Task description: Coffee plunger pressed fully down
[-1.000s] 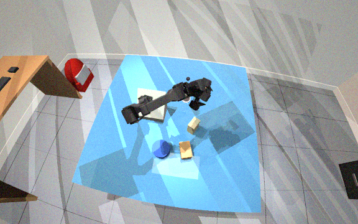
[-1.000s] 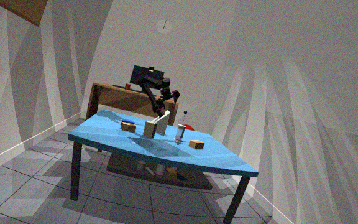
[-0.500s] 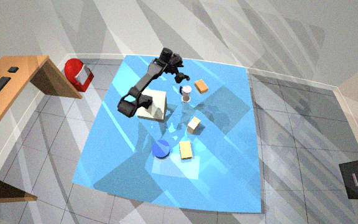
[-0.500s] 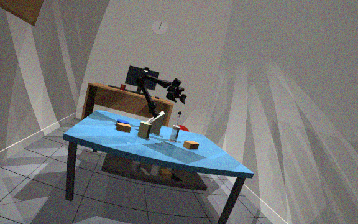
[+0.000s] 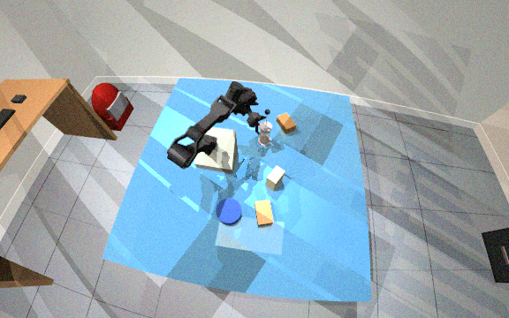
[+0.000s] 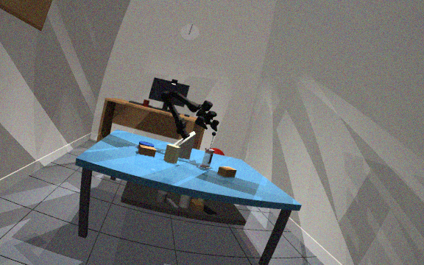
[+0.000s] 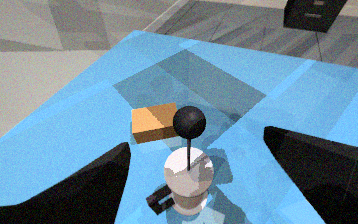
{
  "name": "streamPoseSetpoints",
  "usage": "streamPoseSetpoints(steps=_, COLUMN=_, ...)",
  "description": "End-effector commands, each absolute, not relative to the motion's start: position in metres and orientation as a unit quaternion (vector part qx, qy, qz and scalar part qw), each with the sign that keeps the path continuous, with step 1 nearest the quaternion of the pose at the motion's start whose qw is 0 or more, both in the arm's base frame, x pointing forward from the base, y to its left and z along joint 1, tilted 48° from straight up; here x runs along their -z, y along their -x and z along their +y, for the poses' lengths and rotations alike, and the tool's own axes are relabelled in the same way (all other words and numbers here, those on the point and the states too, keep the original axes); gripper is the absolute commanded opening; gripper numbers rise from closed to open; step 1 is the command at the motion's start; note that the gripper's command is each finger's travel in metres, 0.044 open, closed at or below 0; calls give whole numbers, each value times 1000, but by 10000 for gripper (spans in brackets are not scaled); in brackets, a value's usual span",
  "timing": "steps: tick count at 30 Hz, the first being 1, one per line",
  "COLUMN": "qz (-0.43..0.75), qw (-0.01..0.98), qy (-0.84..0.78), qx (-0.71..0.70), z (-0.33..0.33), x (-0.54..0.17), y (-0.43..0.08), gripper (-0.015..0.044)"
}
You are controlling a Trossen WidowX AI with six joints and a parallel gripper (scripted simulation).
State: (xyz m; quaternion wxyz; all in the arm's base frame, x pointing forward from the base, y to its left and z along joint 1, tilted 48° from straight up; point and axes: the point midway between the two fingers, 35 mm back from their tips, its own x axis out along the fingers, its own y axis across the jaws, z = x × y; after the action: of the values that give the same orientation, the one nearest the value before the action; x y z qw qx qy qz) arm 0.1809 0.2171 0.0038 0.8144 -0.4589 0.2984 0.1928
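Observation:
The coffee press [image 5: 264, 138] [image 6: 207, 158] [image 7: 189, 175] stands upright on the blue table, with a pale lid and a dark handle at its side. Its plunger is up: the black knob [image 5: 267, 111] [image 6: 213, 134] [image 7: 189, 122] sits on a thin rod well above the lid. My gripper [image 5: 262, 124] [image 6: 210, 128] [image 7: 197, 140] is open and empty. It hangs above the press, and in the wrist view the knob shows between the two spread fingers, nearer the middle than either finger. Whether the fingertips are level with the knob is hard to tell.
An orange block [image 5: 286, 123] [image 6: 227, 171] [image 7: 152, 120] lies close beside the press. A cream block [image 5: 275, 177] [image 6: 171, 154], another orange block [image 5: 263, 212] [image 6: 147, 150] and a blue disc [image 5: 228, 210] [image 6: 146, 143] are farther off. A large whitish object [image 5: 225, 147] is by the arm's base.

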Motion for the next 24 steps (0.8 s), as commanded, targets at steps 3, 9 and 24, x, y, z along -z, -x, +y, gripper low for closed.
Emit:
streamPoseSetpoints(steps=3, qz=297, qw=816, qy=456, qx=-196, z=219, x=0, y=-185, gripper=440)
streamPoseSetpoints(steps=9, qz=297, qw=816, qy=456, qx=-196, z=220, x=6, y=-192, gripper=440)
streamPoseSetpoints(steps=24, qz=296, qw=816, qy=456, qx=-196, z=220, x=22, y=-210, gripper=440)
